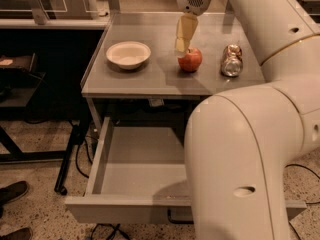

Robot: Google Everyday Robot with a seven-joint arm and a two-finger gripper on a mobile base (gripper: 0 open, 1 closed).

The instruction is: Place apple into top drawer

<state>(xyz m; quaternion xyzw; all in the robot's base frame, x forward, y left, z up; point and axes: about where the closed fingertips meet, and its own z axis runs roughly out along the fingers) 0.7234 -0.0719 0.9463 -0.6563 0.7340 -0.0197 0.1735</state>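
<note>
While the gripper (182, 48) hangs tips-down over the far middle of the worktop (150, 81), I can't tell whether the jaws are apart or together; from this angle they read as one pale yellow slab. Tips sit just above the apple (190, 60), at its far-left shoulder. Contact or a small gap: can't tell.

Apple is on the worktop, right of centre, red with a lighter patch facing the camera. It is not in the drawer.

Left of the apple, well apart: white bowl (128, 54), sitting flat. Right of the apple, near but not touching: shiny metal can (231, 60), close to the worktop's right side. Apple sits between the two, roughly in a row.

Below the worktop, the top drawer (96, 156) is pulled out toward the near side. Grey inside. Its left wall and front panel are visible; the right part is hidden behind the arm. A dark bit of handle (175, 217) shows under the front panel, right beside the arm.

The white arm (240, 164) fills the near right, with a big rounded joint in front of the drawer. A second link runs up the right edge and back over to the wrist above the gripper.

Speckled floor (40, 209); black cables (75, 154) hang left of the drawer; two dark shoes (12, 191) at the near-left edge.
</note>
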